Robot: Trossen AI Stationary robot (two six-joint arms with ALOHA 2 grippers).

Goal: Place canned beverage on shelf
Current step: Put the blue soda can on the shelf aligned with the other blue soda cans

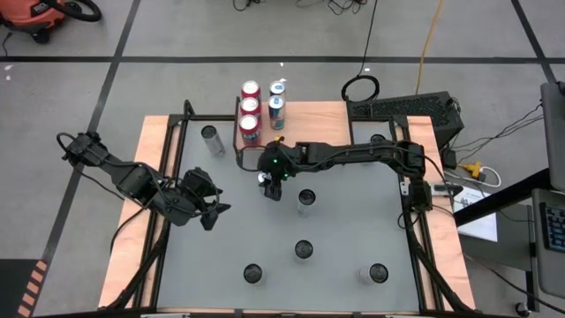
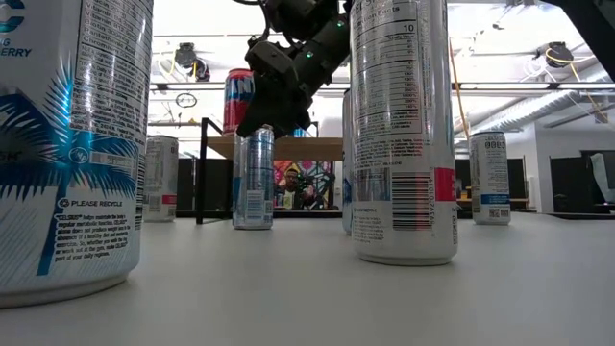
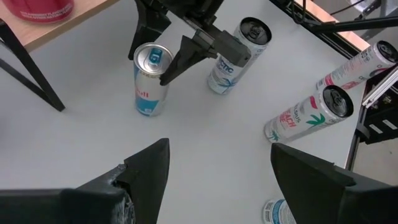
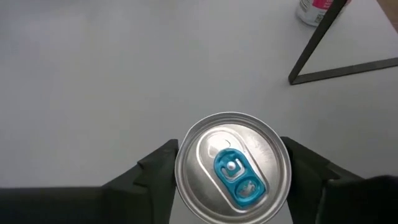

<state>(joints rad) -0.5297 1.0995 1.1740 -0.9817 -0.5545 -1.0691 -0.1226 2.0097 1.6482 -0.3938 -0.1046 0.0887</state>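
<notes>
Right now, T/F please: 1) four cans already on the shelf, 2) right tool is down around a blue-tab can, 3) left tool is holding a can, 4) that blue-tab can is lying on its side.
1) Four cans stand on the shelf: false, there are five, three red-topped and two blue-and-white.
2) The right tool straddles the blue-tab can: true, one finger on each side of its top; a firm grip is not clear.
3) The left tool holds a can: false, it is open and empty, hovering over the table's left part.
4) The blue-tab can lies on its side: false, it stands upright on the table.
</notes>
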